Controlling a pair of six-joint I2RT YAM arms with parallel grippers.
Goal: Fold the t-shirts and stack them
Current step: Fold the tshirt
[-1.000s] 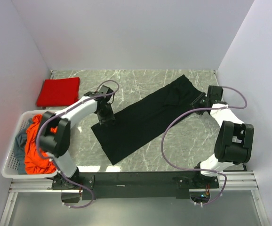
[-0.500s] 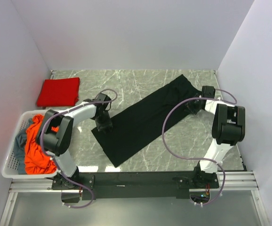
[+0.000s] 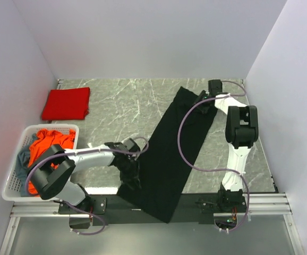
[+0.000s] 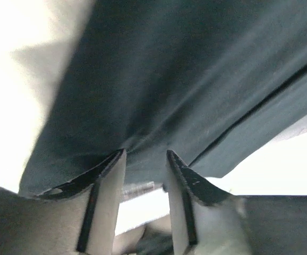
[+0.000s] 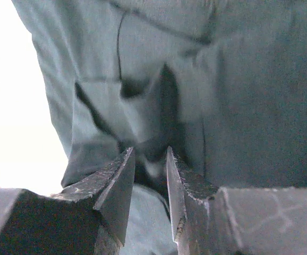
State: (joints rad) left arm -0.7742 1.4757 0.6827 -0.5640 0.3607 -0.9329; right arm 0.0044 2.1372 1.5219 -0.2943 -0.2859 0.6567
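Observation:
The large black t-shirt [image 3: 175, 149] lies as a long folded strip from the far right of the table to past its near edge, over the arms' base rail. My left gripper [image 3: 130, 180] is partly open over its near left edge; in the left wrist view the cloth [image 4: 185, 79] is beneath the parted fingers. My right gripper [image 3: 203, 98] is partly open at the far end; the right wrist view shows bunched cloth [image 5: 249, 79] beneath the parted fingers. A bright red shirt [image 3: 66, 103] lies folded at the far left.
A white perforated basket [image 3: 14, 183] stands at the near left with the orange-red shirt [image 3: 44, 149] and the grey-blue shirt [image 3: 23, 159] heaped in it. White walls close in the marbled table [image 3: 121, 106] on three sides.
The left gripper has dragged the shirt's near end toward the front edge and the right gripper has shifted the other end a little to the left. The shirt now runs steeply, overhanging the front.

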